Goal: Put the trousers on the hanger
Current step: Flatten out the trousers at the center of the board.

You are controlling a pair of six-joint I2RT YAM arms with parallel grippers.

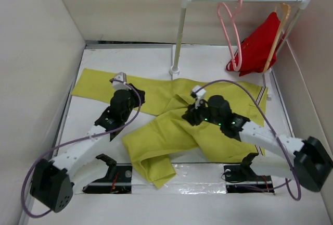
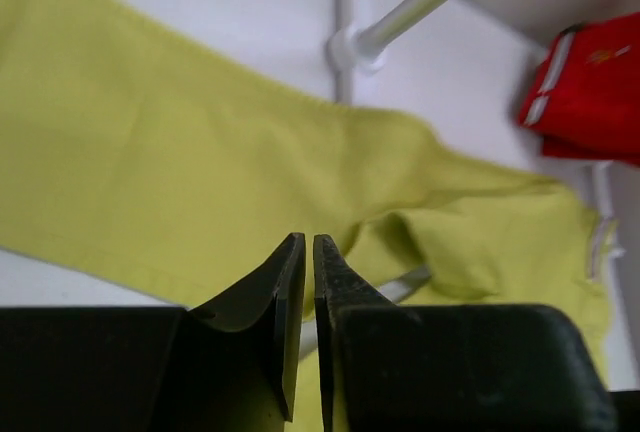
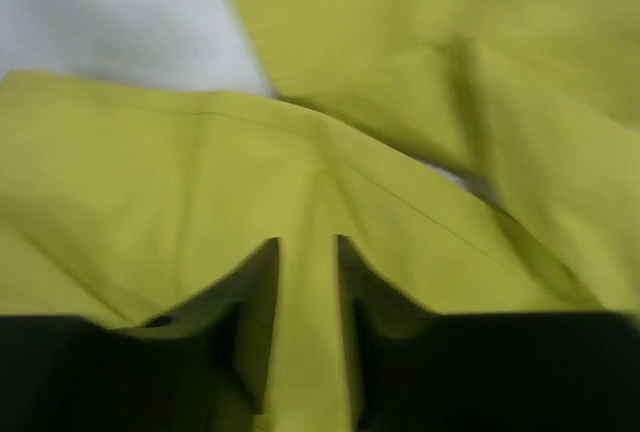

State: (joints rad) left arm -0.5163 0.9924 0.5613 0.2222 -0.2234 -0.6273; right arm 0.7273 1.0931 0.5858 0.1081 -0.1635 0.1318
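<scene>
White table: trousers spread flat across mid, one leg to far-left, other folded near edge. Rack base stands just behind trousers.

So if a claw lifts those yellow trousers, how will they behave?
The trousers will probably be floppy: they already lie folded and creased on the table. Pinched at one spot, the rest would likely hang and drag. They look light, thin fabric, so probably bunch when pushed.
</scene>
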